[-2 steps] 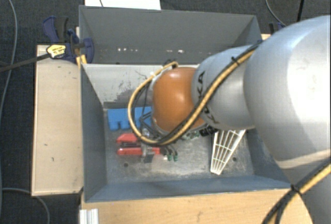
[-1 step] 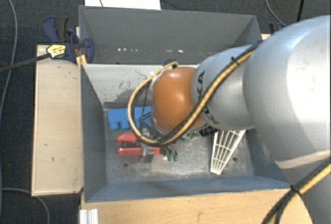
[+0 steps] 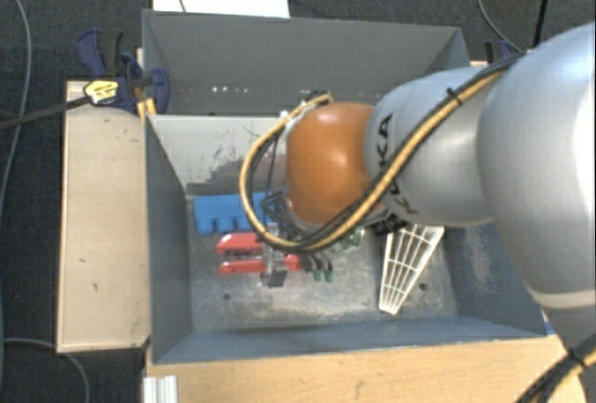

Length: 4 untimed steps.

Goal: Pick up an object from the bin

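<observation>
The grey metal bin [image 3: 168,234] had sloping walls and a dull, scuffed floor. At about 9 o'clock on that floor lay a blue plastic block [image 3: 223,213], boxy, with a notched lower edge. Just below it, toward 8 o'clock, lay a red tool [image 3: 240,254], made of two glossy bars lying flat and nearly parallel. The jaws hung over its right end, near 6 o'clock, and I could not tell whether they were open or closed, or gripping anything. Above them sat the wrist's smooth, rounded orange cover [image 3: 326,164], looped by a yellow cable [image 3: 250,178]. Small green bits [image 3: 324,273] lay just beside. At 4 o'clock rested a white ribbed fan-shaped piece [image 3: 408,266]. The silver arm [image 3: 521,141] reached in from 3 o'clock, bent downward.
</observation>
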### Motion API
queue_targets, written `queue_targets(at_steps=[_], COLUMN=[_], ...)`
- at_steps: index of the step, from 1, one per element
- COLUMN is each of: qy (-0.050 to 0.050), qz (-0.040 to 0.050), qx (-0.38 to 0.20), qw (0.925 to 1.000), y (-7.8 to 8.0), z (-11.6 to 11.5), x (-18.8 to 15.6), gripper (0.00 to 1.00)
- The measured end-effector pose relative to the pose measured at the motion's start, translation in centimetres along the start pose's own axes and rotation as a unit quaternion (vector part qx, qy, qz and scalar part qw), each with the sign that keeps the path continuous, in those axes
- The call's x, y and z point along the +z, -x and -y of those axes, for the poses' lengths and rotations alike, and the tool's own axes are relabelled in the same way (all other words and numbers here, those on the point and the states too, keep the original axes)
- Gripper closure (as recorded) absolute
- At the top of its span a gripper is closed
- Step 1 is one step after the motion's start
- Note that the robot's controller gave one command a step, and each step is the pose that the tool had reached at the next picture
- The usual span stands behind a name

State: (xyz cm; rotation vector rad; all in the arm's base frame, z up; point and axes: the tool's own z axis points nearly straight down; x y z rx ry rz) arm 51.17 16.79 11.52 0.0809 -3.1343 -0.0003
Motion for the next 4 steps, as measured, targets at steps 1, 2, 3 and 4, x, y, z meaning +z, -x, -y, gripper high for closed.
queue_targets(at_steps=[1, 2, 3, 4], qy=[0.002, 0.002, 0.001, 0.001], qz=[0.0045, 0.0045, 0.0047, 0.0044], qx=[0.001, 0.001, -0.051, -0.098], qw=[1.0, 1.0, 0.9987, 0.9952], y=[2.4, 2.4, 1.5, 2.6], z=[-0.9, -0.9, -0.9, -1.6], x=[-6.5, -6.5, -6.4, -26.3], gripper=[1.0, 1.0, 1.0, 1.0])
